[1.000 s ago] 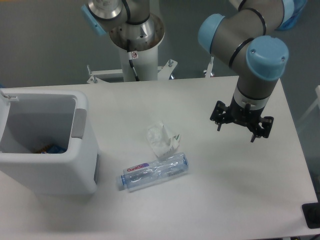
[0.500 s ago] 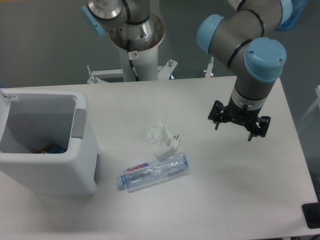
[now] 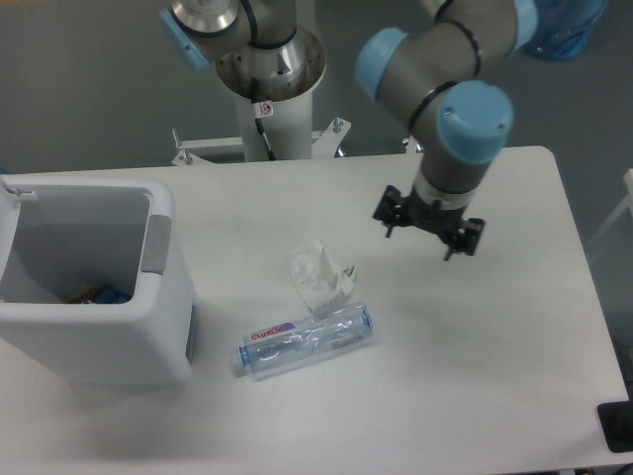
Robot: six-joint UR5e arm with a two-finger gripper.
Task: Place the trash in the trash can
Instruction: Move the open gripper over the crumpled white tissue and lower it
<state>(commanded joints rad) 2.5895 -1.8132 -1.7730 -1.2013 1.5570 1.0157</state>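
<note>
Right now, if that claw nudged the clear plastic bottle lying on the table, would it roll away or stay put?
The bottle lies on its side, so a sideways push could probably roll it, though its crushed, dented body would likely stop it soon. It looks empty, so probably light and easy to shove. Squeezed, its thin clear wall would likely buckle rather than hold firm.

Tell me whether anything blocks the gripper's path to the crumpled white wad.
Nothing visible does. Only bare table lies between the open gripper and the crumpled white wad; the crushed clear plastic bottle lies beside it, nearer the camera.
</note>
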